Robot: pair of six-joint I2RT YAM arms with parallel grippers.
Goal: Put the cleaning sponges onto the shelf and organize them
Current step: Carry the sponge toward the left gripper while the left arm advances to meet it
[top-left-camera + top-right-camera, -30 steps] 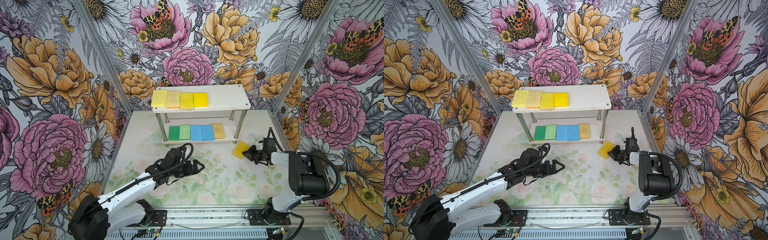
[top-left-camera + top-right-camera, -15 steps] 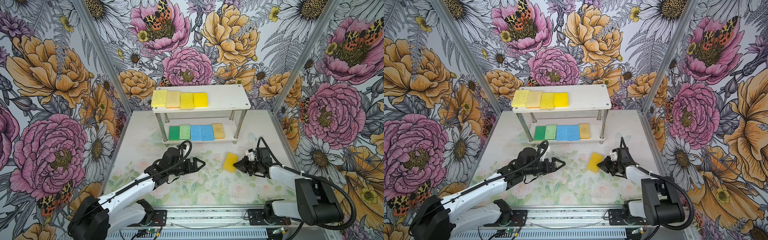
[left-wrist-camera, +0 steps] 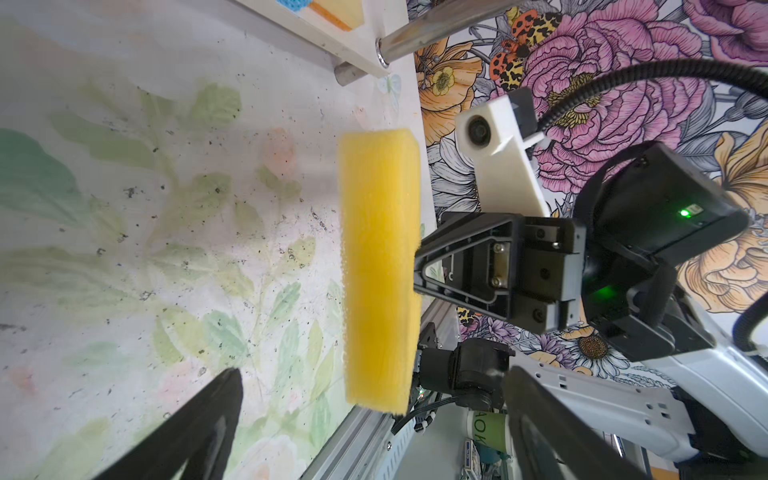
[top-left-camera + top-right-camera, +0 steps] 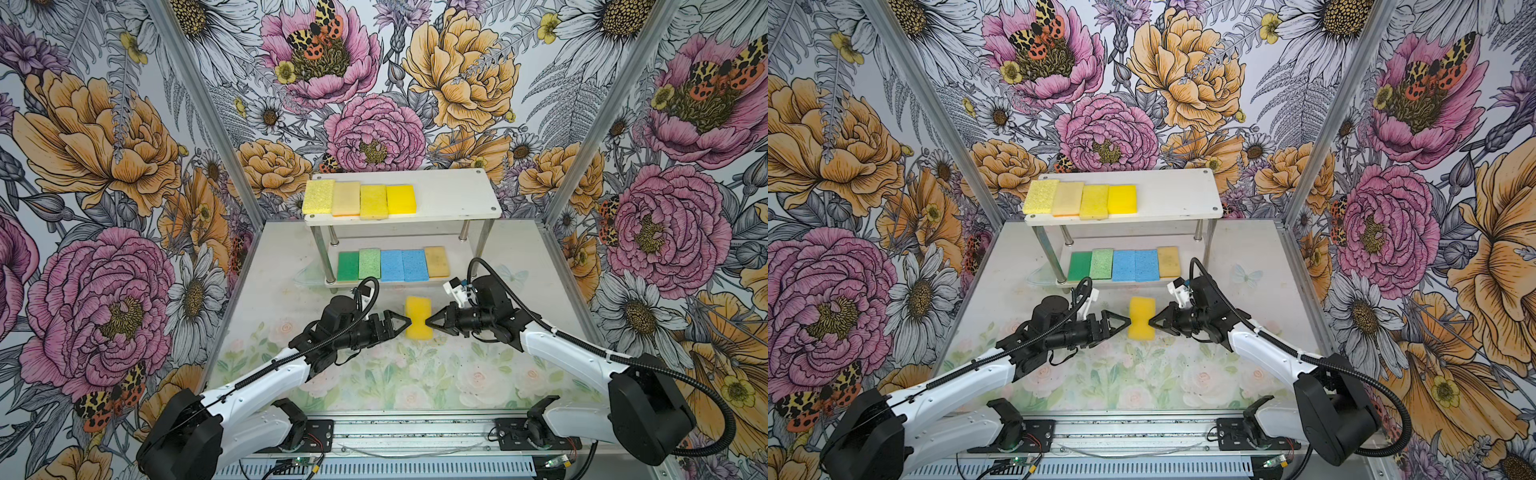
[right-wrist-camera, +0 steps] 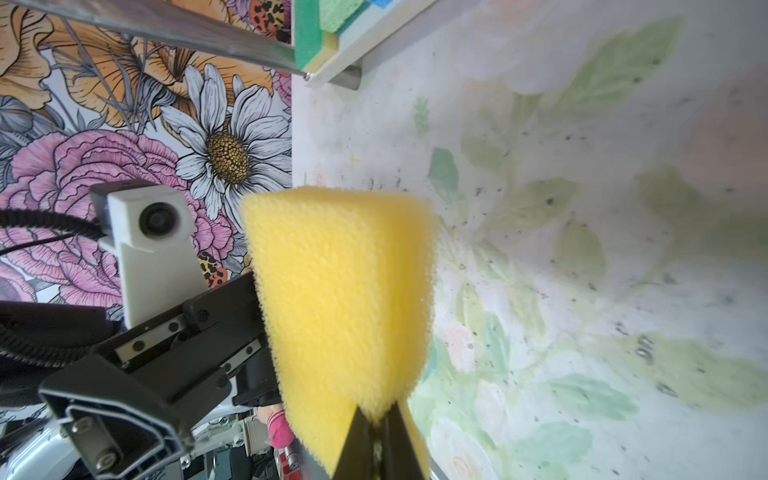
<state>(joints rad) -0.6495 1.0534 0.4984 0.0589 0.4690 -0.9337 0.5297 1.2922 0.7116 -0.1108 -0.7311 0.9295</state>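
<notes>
Close wide-open left gripper (image 4: 401, 323) squarely on yellow sponge (image 4: 418, 309) before loosening right gripper (image 4: 432, 322), pinched tight on its edge.

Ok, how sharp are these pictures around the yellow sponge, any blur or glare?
In both top views the yellow sponge is crisp and evenly lit, with no glare. In the left wrist view the sponge looks soft-edged while the table specks stay sharp. In the right wrist view the sponge shows its pores up close, but the table behind is smeared.
</notes>
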